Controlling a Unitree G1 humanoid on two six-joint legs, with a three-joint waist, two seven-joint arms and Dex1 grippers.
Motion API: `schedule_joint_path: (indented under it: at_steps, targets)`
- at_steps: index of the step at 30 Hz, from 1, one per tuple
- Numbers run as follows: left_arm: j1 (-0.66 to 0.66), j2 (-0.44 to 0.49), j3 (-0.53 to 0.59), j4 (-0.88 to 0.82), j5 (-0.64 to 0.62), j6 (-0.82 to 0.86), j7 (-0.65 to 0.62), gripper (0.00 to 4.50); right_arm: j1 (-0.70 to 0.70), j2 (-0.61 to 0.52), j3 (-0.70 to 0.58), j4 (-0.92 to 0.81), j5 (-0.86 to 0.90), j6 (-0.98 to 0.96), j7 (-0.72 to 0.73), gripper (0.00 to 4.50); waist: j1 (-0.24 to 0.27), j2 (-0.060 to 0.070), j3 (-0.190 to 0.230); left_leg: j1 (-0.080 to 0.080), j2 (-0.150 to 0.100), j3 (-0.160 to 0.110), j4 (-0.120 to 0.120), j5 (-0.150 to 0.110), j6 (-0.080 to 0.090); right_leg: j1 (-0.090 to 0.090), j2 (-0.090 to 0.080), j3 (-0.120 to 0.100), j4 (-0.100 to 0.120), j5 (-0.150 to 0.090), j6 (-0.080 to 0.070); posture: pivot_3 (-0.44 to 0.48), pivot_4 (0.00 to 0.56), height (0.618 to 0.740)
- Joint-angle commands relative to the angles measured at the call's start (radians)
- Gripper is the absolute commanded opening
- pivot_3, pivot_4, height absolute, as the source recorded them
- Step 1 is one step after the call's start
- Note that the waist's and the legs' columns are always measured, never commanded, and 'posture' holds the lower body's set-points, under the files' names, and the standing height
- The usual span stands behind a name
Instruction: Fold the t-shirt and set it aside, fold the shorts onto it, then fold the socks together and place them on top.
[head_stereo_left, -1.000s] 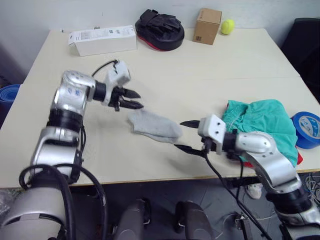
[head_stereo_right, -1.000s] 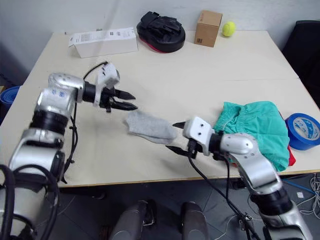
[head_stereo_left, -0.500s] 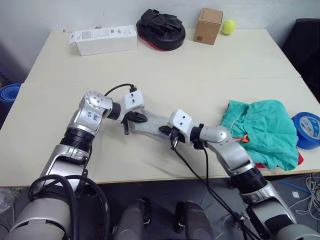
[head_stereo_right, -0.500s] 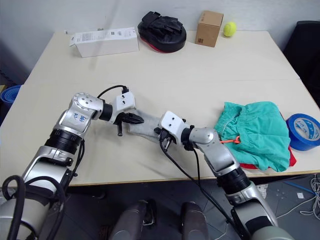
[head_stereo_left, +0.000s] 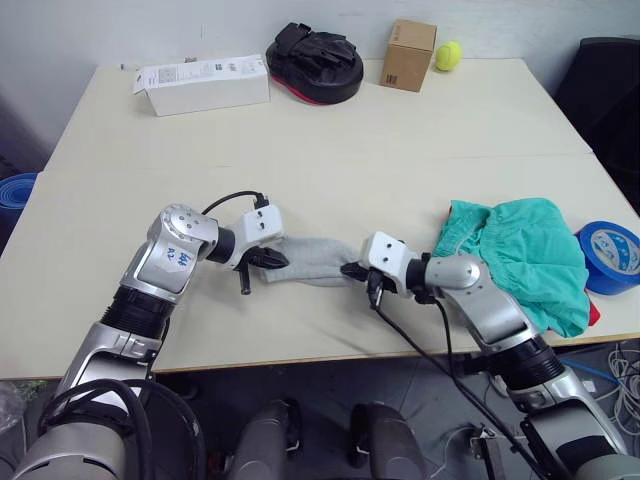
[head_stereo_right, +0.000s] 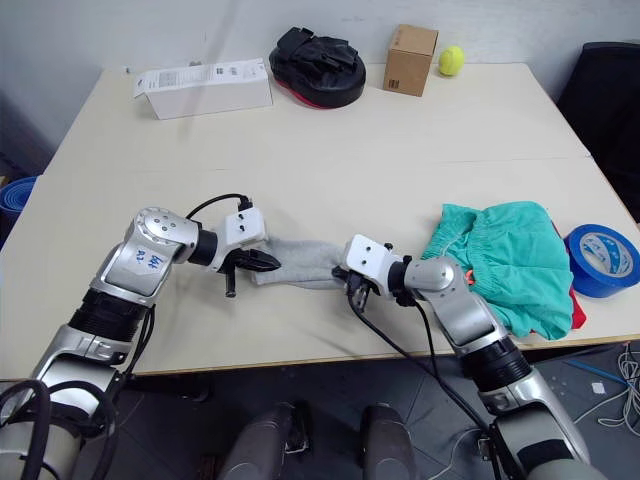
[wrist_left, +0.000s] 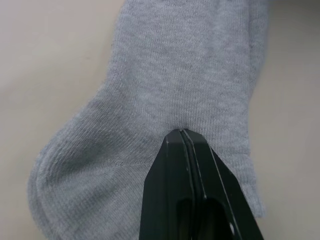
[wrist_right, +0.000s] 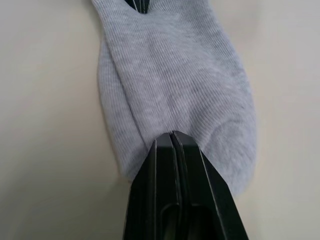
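Gripping opposite ends of the socks (head_stereo_left: 312, 260), the left gripper (head_stereo_left: 272, 261) and right gripper (head_stereo_left: 352, 270) are both clamped on the fabric — fingers closed. The shorts (head_stereo_left: 525, 252) lie right of the socks — covering the t-shirt (head_stereo_left: 593, 314).

Our arms are silver-grey metal segments joined by black ribbed collars, each ending in a white boxy wrist block. From these blocks our left gripper (head_stereo_left: 268, 261) and right gripper (head_stereo_left: 356, 271) extend as glossy black tapered fingers. We carry blue handwritten marks on the shell just behind our left wrist block. Black cables loop over our left wrist and trail beneath our right forearm.
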Motion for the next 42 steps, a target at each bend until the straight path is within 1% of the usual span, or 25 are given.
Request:
schedule_joint_path:
  at_steps: [1, 4, 6, 8, 11, 15, 19, 25, 29, 33, 35, 37, 39, 40, 42]
  targets:
    - [0.015, -0.011, 0.002, 0.023, -0.006, 0.014, 0.037, 0.00, 0.000, 0.031, -0.071, -0.019, 0.076, 0.044, 0.004, 0.01, 0.000, 0.000, 0.000, 0.000, 0.000, 0.000, 0.000, 0.000, 0.000, 0.000, 0.000, 0.000, 0.000, 0.000, 0.000, 0.000, 0.150, 0.740]
    - [0.002, -0.020, 0.014, 0.049, -0.017, 0.007, 0.048, 0.00, -0.027, 0.097, -0.093, -0.079, 0.142, 0.113, -0.008, 0.01, -0.002, 0.000, 0.000, -0.001, 0.001, 0.000, 0.000, 0.000, -0.001, -0.001, 0.000, 0.001, 0.000, 0.000, 0.000, 0.000, 0.150, 0.740]
    - [-0.009, -0.024, 0.019, 0.066, -0.027, 0.013, 0.046, 0.00, -0.055, 0.148, -0.076, -0.092, 0.141, 0.147, -0.035, 0.01, -0.002, 0.000, 0.000, -0.001, 0.001, 0.000, 0.000, 0.000, -0.001, -0.002, 0.000, 0.002, 0.001, 0.000, 0.000, 0.000, 0.150, 0.740]
    - [-0.019, -0.029, 0.025, 0.078, -0.042, 0.023, 0.041, 0.00, -0.084, 0.200, -0.039, -0.059, 0.101, 0.149, -0.074, 0.01, -0.002, 0.000, 0.000, -0.001, 0.001, 0.000, 0.000, 0.000, -0.001, -0.002, 0.000, 0.002, 0.002, 0.000, 0.000, 0.000, 0.150, 0.740]
    - [-0.027, -0.030, 0.024, 0.091, -0.048, 0.020, 0.041, 0.00, -0.117, 0.254, 0.014, 0.043, 0.019, 0.125, -0.138, 0.01, 0.000, 0.000, 0.000, -0.001, 0.000, 0.000, 0.000, 0.000, -0.002, -0.003, 0.000, 0.002, 0.002, 0.000, 0.000, 0.000, 0.150, 0.740]
    - [-0.036, -0.028, 0.022, 0.111, -0.054, 0.014, 0.044, 0.00, -0.128, 0.275, 0.045, 0.160, -0.055, 0.084, -0.195, 0.01, -0.001, 0.000, 0.000, -0.002, -0.001, 0.000, 0.000, -0.001, -0.004, -0.003, 0.001, 0.001, 0.003, 0.000, 0.000, 0.000, 0.150, 0.740]
    - [-0.038, -0.018, 0.025, 0.138, -0.054, -0.007, 0.043, 0.00, -0.098, 0.234, 0.020, 0.168, -0.070, 0.078, -0.198, 0.01, -0.002, 0.000, 0.000, -0.001, -0.001, 0.001, -0.001, -0.001, -0.004, -0.003, 0.001, 0.002, 0.003, 0.000, 0.000, 0.000, 0.150, 0.740]
    - [-0.054, -0.012, 0.029, 0.190, -0.061, -0.036, 0.041, 0.00, -0.025, 0.124, -0.053, 0.044, -0.039, 0.122, -0.170, 0.01, 0.000, 0.000, 0.000, -0.001, -0.001, 0.001, -0.001, -0.002, -0.005, -0.003, 0.000, 0.002, 0.002, 0.000, 0.000, 0.000, 0.150, 0.740]
    - [-0.089, -0.028, 0.047, 0.220, -0.088, -0.054, 0.037, 0.00, 0.012, 0.104, -0.091, -0.069, 0.002, 0.172, -0.160, 0.01, -0.003, 0.000, 0.000, -0.001, 0.000, 0.001, -0.001, -0.002, -0.007, -0.003, 0.000, 0.002, 0.002, 0.000, 0.000, 0.000, 0.150, 0.740]
    - [-0.173, -0.065, 0.099, 0.174, -0.195, 0.027, -0.018, 0.00, 0.060, 0.101, -0.169, -0.288, 0.107, 0.330, -0.162, 0.01, -0.001, 0.000, 0.000, -0.004, 0.001, 0.001, -0.001, -0.002, -0.006, -0.005, 0.000, 0.002, 0.001, 0.000, 0.000, 0.000, 0.150, 0.740]
    - [-0.195, -0.071, 0.104, 0.155, -0.228, 0.052, -0.053, 0.00, 0.092, 0.094, -0.199, -0.380, 0.157, 0.407, -0.164, 0.01, -0.001, 0.000, 0.000, -0.006, 0.000, 0.000, -0.001, 0.000, -0.002, -0.005, 0.000, 0.002, 0.001, 0.000, 0.000, 0.000, 0.150, 0.740]
    - [-0.209, -0.075, 0.098, 0.144, -0.252, 0.064, -0.086, 0.00, 0.134, 0.078, -0.225, -0.468, 0.195, 0.475, -0.169, 0.01, -0.001, 0.000, 0.000, -0.006, 0.000, 0.000, -0.001, 0.000, -0.001, -0.005, 0.000, 0.002, 0.001, 0.000, 0.000, 0.000, 0.150, 0.740]
    - [-0.220, -0.083, 0.090, 0.154, -0.254, 0.062, -0.084, 0.00, 0.162, 0.061, -0.242, -0.518, 0.219, 0.517, -0.174, 0.01, -0.001, 0.000, 0.000, -0.006, 0.001, 0.000, -0.001, -0.001, -0.001, -0.004, 0.001, 0.002, 0.000, 0.000, 0.000, 0.000, 0.150, 0.740]
    - [-0.221, -0.093, 0.068, 0.192, -0.225, 0.018, -0.069, 0.00, 0.186, 0.054, -0.255, -0.545, 0.235, 0.544, -0.178, 0.01, -0.001, 0.000, 0.000, -0.006, 0.001, 0.000, -0.002, -0.001, -0.001, -0.004, 0.001, 0.001, -0.005, 0.000, 0.000, 0.000, 0.150, 0.740]
    - [-0.221, -0.108, 0.034, 0.254, -0.183, -0.040, -0.051, 0.00, 0.221, 0.042, -0.273, -0.579, 0.260, 0.582, -0.187, 0.01, 0.000, 0.000, 0.000, -0.006, 0.001, 0.001, -0.002, -0.001, -0.001, -0.004, 0.001, 0.002, -0.006, 0.000, 0.000, 0.000, 0.150, 0.740]
